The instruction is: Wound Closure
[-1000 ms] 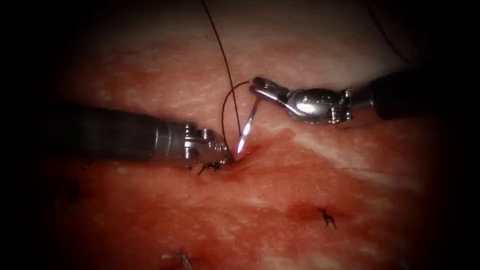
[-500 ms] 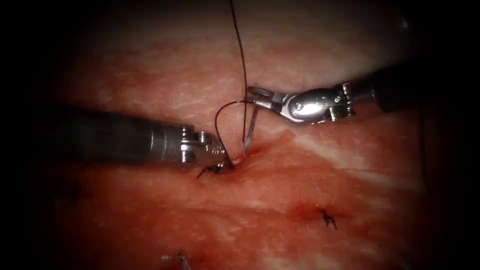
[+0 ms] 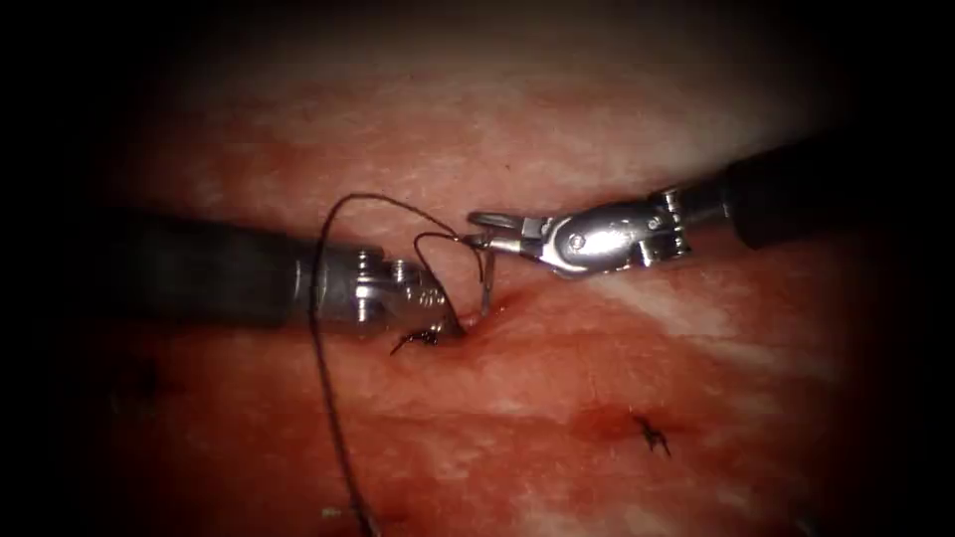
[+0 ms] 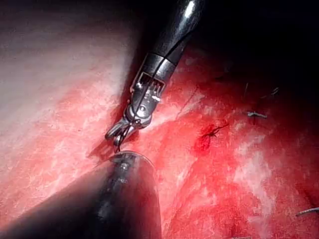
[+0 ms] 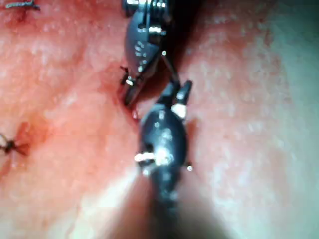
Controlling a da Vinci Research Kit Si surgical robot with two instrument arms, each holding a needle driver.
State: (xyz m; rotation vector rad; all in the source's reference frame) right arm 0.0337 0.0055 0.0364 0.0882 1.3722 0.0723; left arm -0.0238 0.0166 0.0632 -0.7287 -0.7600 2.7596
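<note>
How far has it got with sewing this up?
Done: at least three knotted stitches on the tissue. In hand: the right tool grips the needle near its tail, tip at the cut; the left tool rests beside it, hold unclear. Left: this stitch; its thread lies loose.

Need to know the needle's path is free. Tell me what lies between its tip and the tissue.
Nothing visible. The right hand holds the needle near its rear end; its tip already meets the tissue at the cut, beside the left hand. The thread drapes left.
</note>
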